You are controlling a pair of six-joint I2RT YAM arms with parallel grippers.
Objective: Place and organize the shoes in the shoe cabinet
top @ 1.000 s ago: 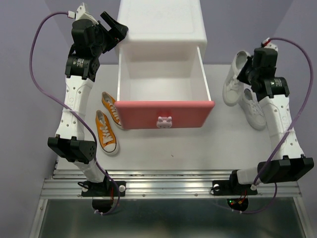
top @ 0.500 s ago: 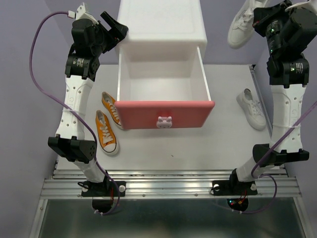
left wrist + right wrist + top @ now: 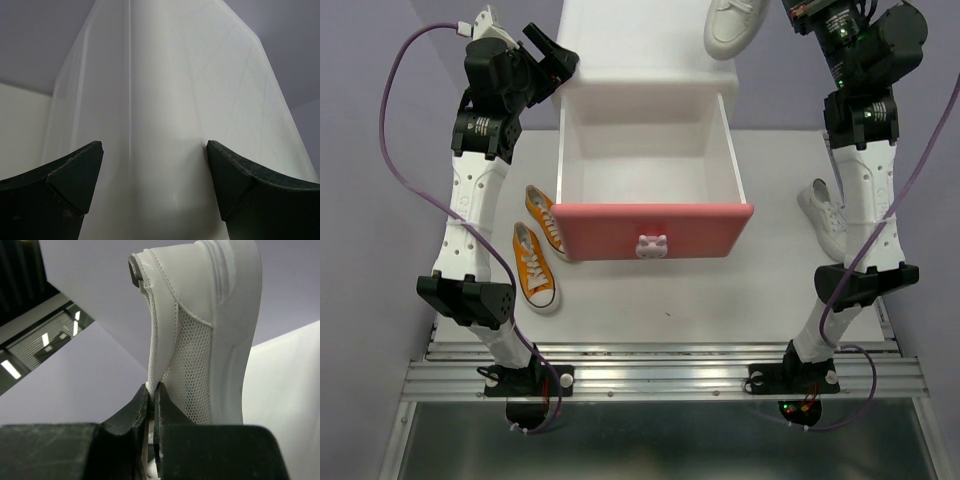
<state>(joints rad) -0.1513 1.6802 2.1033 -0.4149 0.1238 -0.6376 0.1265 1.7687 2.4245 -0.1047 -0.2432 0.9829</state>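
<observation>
White sneaker point(image 3: 220, 340), mesh side panel, rim pinched betw. right fingers point(image 3: 131, 414).

The boxy white plastic cabinet point(image 3: 175, 100) looks smooth and glossy, faintly scratched. The white low-top sneaker point(image 3: 220, 315) has a smooth stitched upper and open mesh side panel. The orange cloth sneakers point(image 3: 534, 263) look matt, and the grooved metal rail point(image 3: 660, 372) looks brushed.

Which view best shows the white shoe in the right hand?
Right wrist: the white shoe fills it, right hand pinching its collar. Top external crops it at the frame edge, over the cabinet. Left wrist shows only cabinet.
</observation>
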